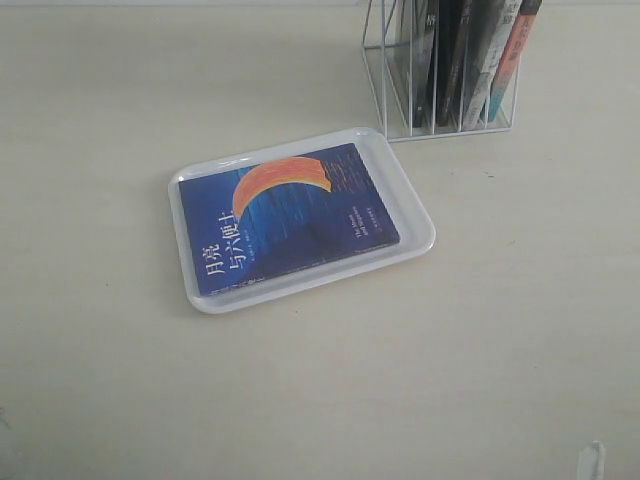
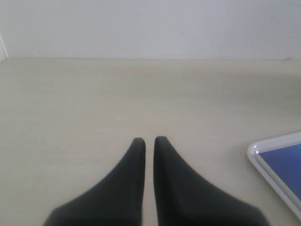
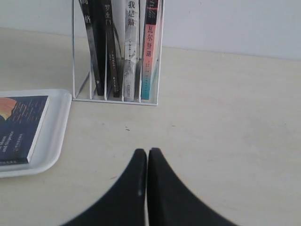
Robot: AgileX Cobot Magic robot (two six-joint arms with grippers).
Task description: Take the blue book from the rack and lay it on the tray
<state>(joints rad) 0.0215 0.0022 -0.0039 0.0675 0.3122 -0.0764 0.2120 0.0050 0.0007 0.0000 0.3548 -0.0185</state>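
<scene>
The blue book [image 1: 290, 220] lies flat and face up inside the tray [image 1: 415, 235], its edges roughly parallel to the tray's sides and its whole cover within the low raised rim. Judging by that, the job looks done. Lying flat suits a thin paperback, which would sag or tip if propped up, and the rim would stop it sliding across the smooth worktop [image 1: 120, 380]. The cover is deep blue with a broad orange crescent and white lettering, and it looks slightly glossy. The tray is plain white plastic with rounded corners. Just beyond the tray's far corner stands the rack [image 1: 450, 132], a white wire frame whose upright dividers keep the other books [image 1: 455, 50] on edge with their spines facing out; they are dark, pale and reddish. The slot nearest the tray looks empty. The left end effector [image 2: 149, 141] hangs over bare worktop beside a corner of the tray. Its two dark, tapered fingers are drawn together with only a sliver of a gap, and it holds nothing. The right end effector [image 3: 147, 151] sits low over the worktop, facing the rack, with its fingers pressed together and nothing between them. Both are clear of the book, which fits a finished placement.
</scene>
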